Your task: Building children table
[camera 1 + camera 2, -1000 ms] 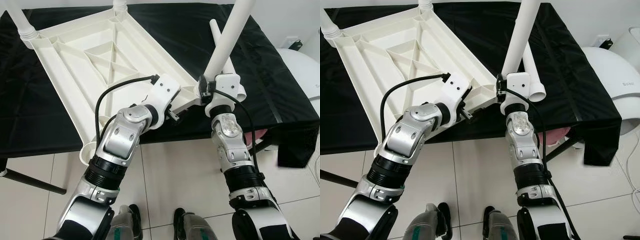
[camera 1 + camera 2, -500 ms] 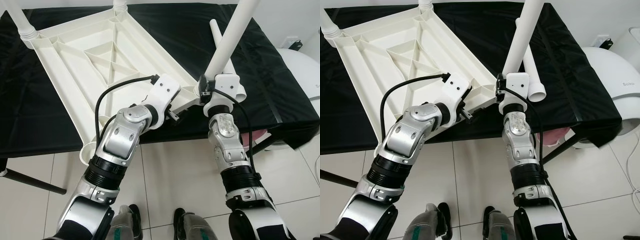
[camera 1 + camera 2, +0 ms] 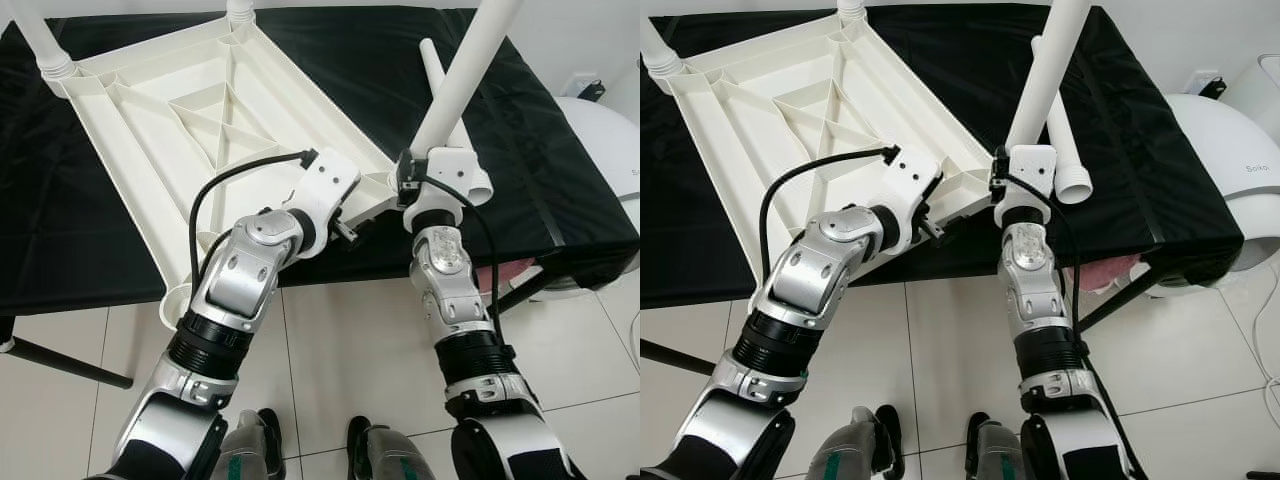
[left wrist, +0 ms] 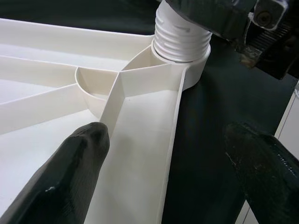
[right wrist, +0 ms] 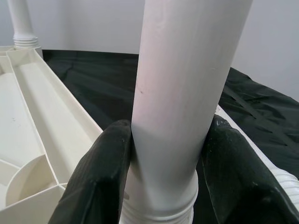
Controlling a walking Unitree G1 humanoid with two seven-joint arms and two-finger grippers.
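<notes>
A white plastic table top [image 3: 200, 110] lies upside down on a black-covered table. Legs stand in its two far corners [image 3: 45, 45] [image 3: 238, 10]. My right gripper [image 5: 166, 154] is shut on a third white leg [image 3: 460, 80], which stands tilted in the near right corner socket [image 4: 180, 60]. Its ribbed end [image 4: 180, 37] sits in that socket. My left gripper [image 4: 166, 135] is open, one finger inside the top's rim and one outside, just short of that corner. A loose leg [image 3: 1062, 140] lies on the cloth behind the held one.
The near left corner socket [image 3: 178, 300] overhangs the table's front edge. A rounded white object [image 3: 600, 130] stands at the right, with something pink [image 3: 1105, 270] under the cloth's edge. A black table leg [image 3: 60, 365] crosses the tiled floor at the left.
My right forearm and elbow have swung a little to the left beneath the wrist, while the gripper keeps its hold on the leg. The left arm has stayed put.
</notes>
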